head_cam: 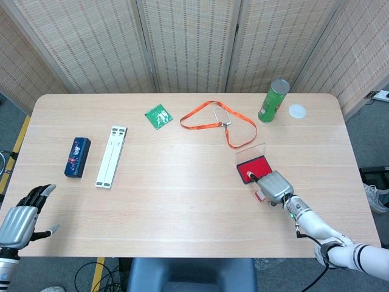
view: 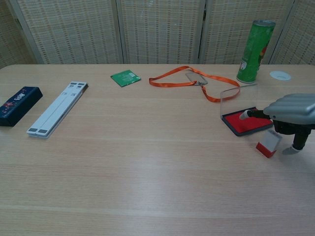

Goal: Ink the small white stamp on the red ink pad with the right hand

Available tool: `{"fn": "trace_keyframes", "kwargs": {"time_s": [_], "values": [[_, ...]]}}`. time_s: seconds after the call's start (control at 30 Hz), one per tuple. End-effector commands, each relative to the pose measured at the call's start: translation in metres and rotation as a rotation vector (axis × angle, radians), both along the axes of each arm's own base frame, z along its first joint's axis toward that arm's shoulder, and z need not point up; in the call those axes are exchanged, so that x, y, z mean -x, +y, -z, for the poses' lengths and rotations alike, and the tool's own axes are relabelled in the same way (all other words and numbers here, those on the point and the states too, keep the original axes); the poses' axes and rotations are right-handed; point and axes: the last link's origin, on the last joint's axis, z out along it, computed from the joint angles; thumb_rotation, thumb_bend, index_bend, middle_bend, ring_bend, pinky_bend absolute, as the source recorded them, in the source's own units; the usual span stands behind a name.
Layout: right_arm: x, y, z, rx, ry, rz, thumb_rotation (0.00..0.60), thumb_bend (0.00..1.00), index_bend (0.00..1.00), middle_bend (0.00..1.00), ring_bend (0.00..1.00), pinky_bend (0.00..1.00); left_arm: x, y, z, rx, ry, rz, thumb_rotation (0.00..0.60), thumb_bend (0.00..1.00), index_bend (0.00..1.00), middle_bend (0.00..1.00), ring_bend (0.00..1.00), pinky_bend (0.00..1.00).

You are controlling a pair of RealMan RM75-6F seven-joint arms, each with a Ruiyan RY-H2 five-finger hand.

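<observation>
The small white stamp (view: 268,144) with a red base stands tilted on the table, just in front of the red ink pad (view: 241,125). From the head view the stamp (head_cam: 259,196) shows at the near left edge of my right hand (head_cam: 275,185). My right hand (view: 290,110) hovers over the stamp with its fingers spread. One finger (view: 244,114) reaches out over the pad (head_cam: 249,170), and the thumb stands apart to the stamp's right. The pad's clear lid (view: 236,101) stands up behind it. My left hand (head_cam: 21,219) hangs empty over the table's near left corner, fingers apart.
A green can (head_cam: 273,100) and a white cap (head_cam: 297,111) stand at the back right. An orange lanyard (head_cam: 213,118) lies behind the pad. A green packet (head_cam: 158,116), a white bar (head_cam: 112,156) and a dark blue box (head_cam: 77,157) lie to the left.
</observation>
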Motion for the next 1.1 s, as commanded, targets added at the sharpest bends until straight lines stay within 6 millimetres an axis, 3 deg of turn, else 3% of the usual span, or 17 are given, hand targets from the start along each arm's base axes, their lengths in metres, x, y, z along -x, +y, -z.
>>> {"fn": "trace_keyframes", "kwargs": {"time_s": [0.03, 0.3, 0.53, 0.7, 0.83, 0.9, 1.0, 1.1], "values": [[-0.001, 0.003, -0.008, 0.016, 0.005, -0.004, 0.6, 0.17, 0.0, 0.91, 0.71, 0.64, 0.0, 0.0, 0.0, 0.0, 0.001, 0.0, 0.6, 0.23, 0.0, 0.14, 0.12, 0.28], [-0.015, 0.028, -0.049, 0.086, -0.057, -0.024, 0.6, 0.16, 0.0, 0.89, 0.69, 0.62, 0.0, 0.001, 0.0, -0.004, -0.003, 0.0, 0.6, 0.23, 0.0, 0.14, 0.12, 0.28], [-0.01, 0.059, -0.079, 0.159, -0.158, -0.04, 0.6, 0.16, 0.0, 0.77, 0.61, 0.56, -0.001, 0.0, -0.001, -0.007, -0.004, 0.0, 0.6, 0.23, 0.0, 0.14, 0.12, 0.28], [0.013, 0.077, -0.094, 0.34, -0.186, -0.053, 0.6, 0.16, 0.0, 0.68, 0.54, 0.5, -0.001, -0.001, -0.003, -0.015, -0.009, 0.001, 0.6, 0.23, 0.0, 0.14, 0.12, 0.28], [0.041, 0.077, -0.1, 0.552, -0.204, -0.067, 0.6, 0.16, 0.0, 0.63, 0.51, 0.48, -0.002, -0.002, -0.004, -0.015, -0.013, 0.009, 0.6, 0.23, 0.0, 0.14, 0.12, 0.28], [0.059, 0.079, -0.102, 0.62, -0.194, -0.038, 0.6, 0.16, 0.0, 0.56, 0.46, 0.45, -0.003, -0.004, -0.005, -0.021, -0.014, 0.014, 0.6, 0.23, 0.0, 0.14, 0.12, 0.28], [0.077, 0.081, -0.104, 0.668, -0.173, 0.012, 0.6, 0.16, 0.0, 0.4, 0.34, 0.32, -0.003, -0.004, -0.006, -0.027, -0.017, 0.019, 0.6, 0.23, 0.0, 0.14, 0.12, 0.28], [0.078, 0.082, -0.109, 0.683, -0.182, 0.025, 0.6, 0.16, 0.0, 0.24, 0.19, 0.21, -0.003, -0.003, -0.005, -0.023, -0.016, 0.02, 0.6, 0.23, 0.0, 0.14, 0.12, 0.28]]}}
